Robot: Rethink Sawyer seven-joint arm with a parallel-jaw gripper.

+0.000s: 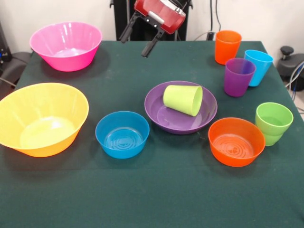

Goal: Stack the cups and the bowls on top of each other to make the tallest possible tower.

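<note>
cups and bowls sit spread over the green table [156, 199], and from my remote seat i see nothing stacked upright. the wide purple bowl [166, 118] lies near the middle of the tabletop, and the lime-yellow cup [183, 99] rests tipped on its side inside it, mouth toward the table's right edge. the small blue bowl [122, 134] stands just beside the purple bowl, apart from it, on the side toward the left edge. the small orange bowl [236, 141] sits on the other side, toward the right edge, with the green cup [273, 123] close beside it at that edge. along the right edge, further back, i see the purple cup [239, 77] touching or nearly touching the light blue cup [258, 67], and the orange cup [227, 46] near the far right corner. the pink bowl [66, 45] stands at the far left corner, the yellow-orange bowl [42, 118] at the left edge, nearer me. the gripper [137, 42] hangs above the far edge, its two black fingers spread apart and holding nothing.
</note>
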